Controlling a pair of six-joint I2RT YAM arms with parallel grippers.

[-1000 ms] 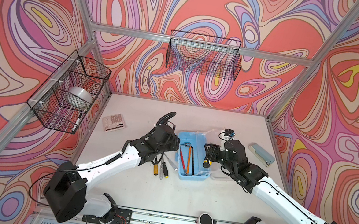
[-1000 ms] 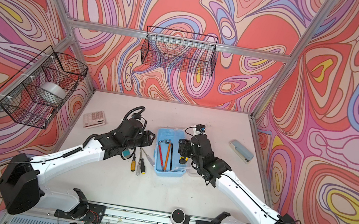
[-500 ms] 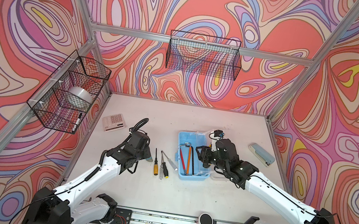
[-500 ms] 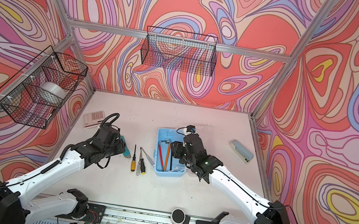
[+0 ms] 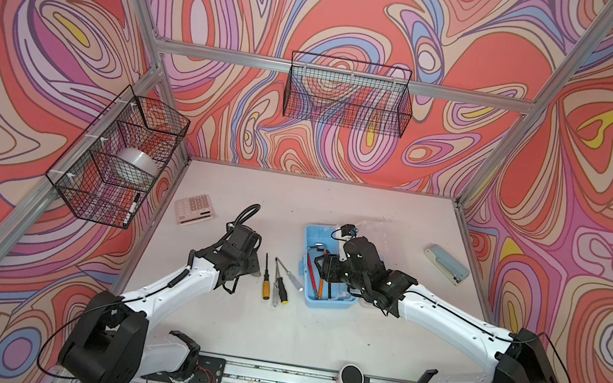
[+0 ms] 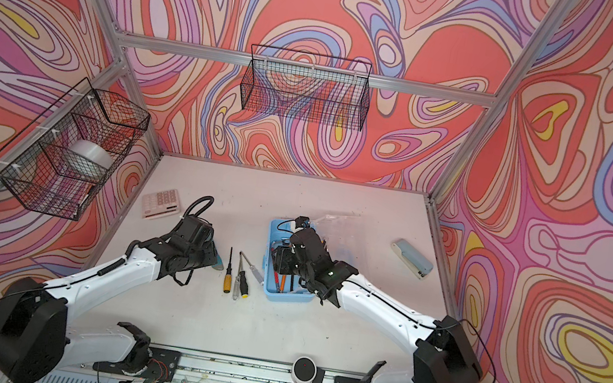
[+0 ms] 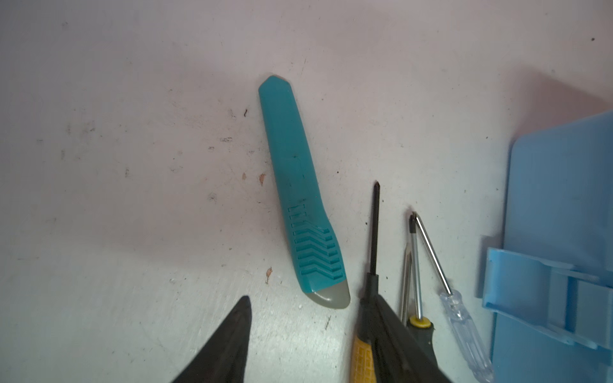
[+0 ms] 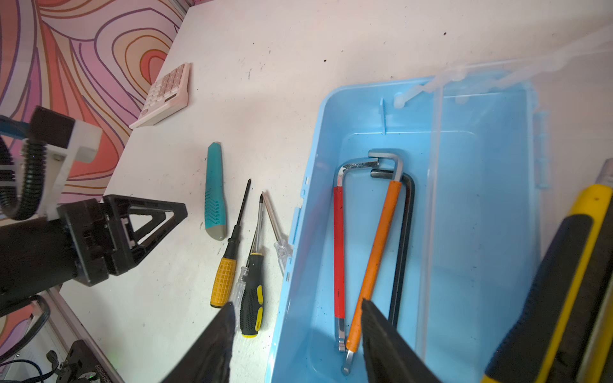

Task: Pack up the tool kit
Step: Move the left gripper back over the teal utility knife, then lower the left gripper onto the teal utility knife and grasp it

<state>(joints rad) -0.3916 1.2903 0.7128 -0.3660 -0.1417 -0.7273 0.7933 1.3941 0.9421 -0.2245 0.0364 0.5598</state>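
The light-blue case (image 5: pixel 333 300) (image 6: pixel 287 295) (image 8: pixel 331 99) lies open mid-table with red (image 8: pixel 339 252), orange (image 8: pixel 374 258) and black hex keys (image 8: pixel 403 248) inside. Left of it lie four screwdrivers: yellow-handled (image 5: pixel 266 285) (image 8: pixel 224 282), black-yellow (image 5: pixel 281 291) (image 8: pixel 252 298) and two clear-handled (image 8: pixel 282 248). The teal cutter (image 7: pixel 298 185) (image 8: pixel 214 192) lies left of them. My left gripper (image 5: pixel 250 265) (image 7: pixel 311 300) is open just short of its grey end. My right gripper (image 5: pixel 322 264) (image 8: pixel 297 303) is open above the hex keys. A yellow-black cutter (image 8: pixel 564 282) shows close at the frame's edge.
A pinkish calculator (image 5: pixel 194 209) lies at the back left and a grey-blue stapler (image 5: pixel 446 264) at the right. Wire baskets hang on the back wall (image 5: pixel 348 94) and the left wall (image 5: pixel 117 156). The clear lid (image 5: pixel 374 229) lies open to the right of the case.
My left arm drew back leftward from beside the case and now hovers at the teal cutter. My right gripper shifted left across the case to above the hex keys.
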